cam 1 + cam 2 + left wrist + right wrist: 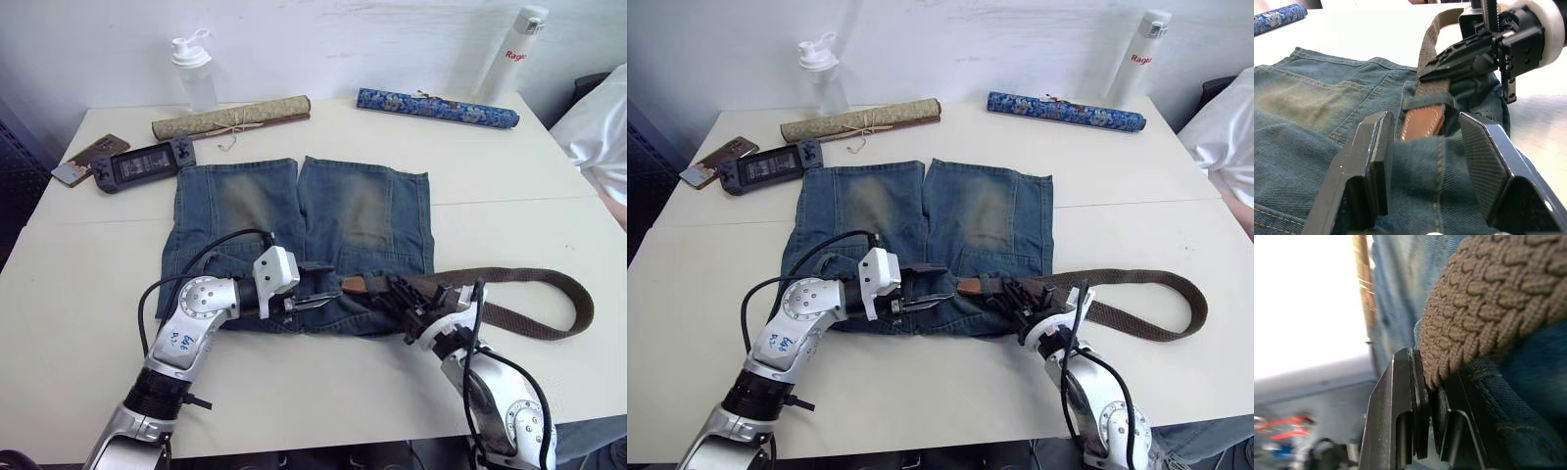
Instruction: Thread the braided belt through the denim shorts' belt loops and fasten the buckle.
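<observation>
The denim shorts [294, 211] lie flat on the white table [88, 284], waistband nearest me. The braided belt [549, 294] curves out in a loop to the right. Its tan leather tip [1420, 122] pokes through a belt loop [1427, 102] on the right half of the waistband. My left gripper [326, 286] is open on the waistband, its fingers [1374, 156] either side of the tip and a little short of it. My right gripper [394, 288] is shut on the belt [1488, 298] just right of that loop. The buckle is hidden.
At the table's far edge stand a shaker bottle [193, 70] and a white bottle [511, 51], with a tan scroll [231, 117] and a blue scroll [437, 107]. A handheld console [142, 164] and phone [86, 157] lie far left. A person's white sleeve [602, 127] is at right.
</observation>
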`<state>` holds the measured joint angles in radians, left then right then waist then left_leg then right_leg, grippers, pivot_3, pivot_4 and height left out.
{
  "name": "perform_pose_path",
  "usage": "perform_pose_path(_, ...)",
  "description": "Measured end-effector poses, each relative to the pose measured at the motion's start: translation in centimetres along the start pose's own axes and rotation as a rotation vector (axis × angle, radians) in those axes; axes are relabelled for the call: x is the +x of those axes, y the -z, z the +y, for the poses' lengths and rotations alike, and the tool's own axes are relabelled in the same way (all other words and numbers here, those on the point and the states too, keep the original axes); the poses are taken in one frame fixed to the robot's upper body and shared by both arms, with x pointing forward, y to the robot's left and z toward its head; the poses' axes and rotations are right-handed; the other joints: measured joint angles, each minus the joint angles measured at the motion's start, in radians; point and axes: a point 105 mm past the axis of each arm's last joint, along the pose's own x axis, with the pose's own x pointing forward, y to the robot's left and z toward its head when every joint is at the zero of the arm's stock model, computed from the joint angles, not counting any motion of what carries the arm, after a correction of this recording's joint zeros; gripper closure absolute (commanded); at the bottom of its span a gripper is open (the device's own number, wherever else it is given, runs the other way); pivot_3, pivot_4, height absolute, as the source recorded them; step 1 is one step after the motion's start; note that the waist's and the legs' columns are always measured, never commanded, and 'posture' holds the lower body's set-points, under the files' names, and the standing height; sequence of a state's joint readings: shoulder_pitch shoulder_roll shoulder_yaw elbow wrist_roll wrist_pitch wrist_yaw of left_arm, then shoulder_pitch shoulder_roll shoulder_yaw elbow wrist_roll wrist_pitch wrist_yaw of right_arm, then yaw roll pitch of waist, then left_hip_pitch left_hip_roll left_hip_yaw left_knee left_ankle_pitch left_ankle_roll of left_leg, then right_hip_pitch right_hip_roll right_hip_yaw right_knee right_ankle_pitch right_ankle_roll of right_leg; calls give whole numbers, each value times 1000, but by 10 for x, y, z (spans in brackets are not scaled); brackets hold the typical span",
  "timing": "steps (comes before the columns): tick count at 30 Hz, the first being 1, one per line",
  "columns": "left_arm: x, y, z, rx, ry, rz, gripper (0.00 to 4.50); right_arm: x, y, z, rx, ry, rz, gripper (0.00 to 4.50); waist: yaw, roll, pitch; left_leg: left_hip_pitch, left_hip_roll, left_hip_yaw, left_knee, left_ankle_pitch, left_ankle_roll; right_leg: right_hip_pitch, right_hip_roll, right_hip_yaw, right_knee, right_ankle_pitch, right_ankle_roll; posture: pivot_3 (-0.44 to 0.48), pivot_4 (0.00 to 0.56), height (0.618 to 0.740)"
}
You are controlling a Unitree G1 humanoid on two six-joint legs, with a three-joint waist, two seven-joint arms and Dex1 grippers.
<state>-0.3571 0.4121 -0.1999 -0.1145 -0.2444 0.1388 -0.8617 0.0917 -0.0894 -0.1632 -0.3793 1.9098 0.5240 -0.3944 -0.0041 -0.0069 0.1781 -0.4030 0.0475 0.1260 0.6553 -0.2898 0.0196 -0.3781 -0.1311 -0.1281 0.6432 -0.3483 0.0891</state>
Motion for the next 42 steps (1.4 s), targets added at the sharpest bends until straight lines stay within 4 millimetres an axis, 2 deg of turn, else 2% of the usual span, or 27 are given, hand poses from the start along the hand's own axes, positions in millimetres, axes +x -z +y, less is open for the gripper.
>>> perform_pose_path(4, 0, 0, 1, 15, -5, 3, 2082, 1, 2, -13, 113, -10, -9, 4435, -1, 0, 0, 0, 0, 0, 0, 0, 0, 0, 0, 0, 0, 0, 0, 0, 150, 717)
perform_pose_path(9, -1, -5, 2, 83, -22, -9, 2082, 2, -1, -14, 207, -60, -45, 4435, -1, 0, 0, 0, 0, 0, -2, 0, 0, -1, 0, 0, 0, 0, 0, 0, 150, 717)
perform_pose_path(15, -1, -11, 8, 232, -85, -19, 2082, 2, -1, -13, 205, -69, -32, 4435, -1, 0, 0, 0, 0, 0, -2, 0, 1, -1, 0, 0, 0, 0, 0, 0, 150, 717)
perform_pose_path(18, 6, -12, 10, 326, -108, -17, 2082, 2, -1, -13, 204, -68, -31, 4435, 0, 0, 0, 0, 0, 0, -2, -1, 2, -1, 0, 0, 0, 0, 0, 0, 150, 717)
perform_pose_path(27, 12, -12, -5, 447, -4, -16, 2082, 4, -2, -10, 199, -73, -29, 4435, -2, 0, 0, 0, 0, 0, -3, 0, 0, -2, 0, 0, 0, 0, 0, 0, 150, 717)
perform_pose_path(32, 15, 7, 9, 507, -23, 99, 2082, 4, -1, -9, 197, -75, -25, 4435, 0, 0, 0, -1, -1, 0, -3, 0, 1, -2, 0, 0, 0, 0, 0, 0, 150, 717)
perform_pose_path(36, 22, 4, 17, 560, -65, 118, 2082, 5, 1, -8, 193, -79, -15, 4435, -2, 0, 0, -1, 0, 0, -3, 0, 1, -3, 0, 0, 1, 0, 0, 0, 150, 717)
perform_pose_path(42, 24, 6, 18, 571, -76, 114, 2082, 5, 8, -5, 166, -77, 17, 4435, -2, 0, 0, -1, 0, 0, -3, 0, 1, -3, 0, 0, 1, 0, 0, 0, 150, 717)
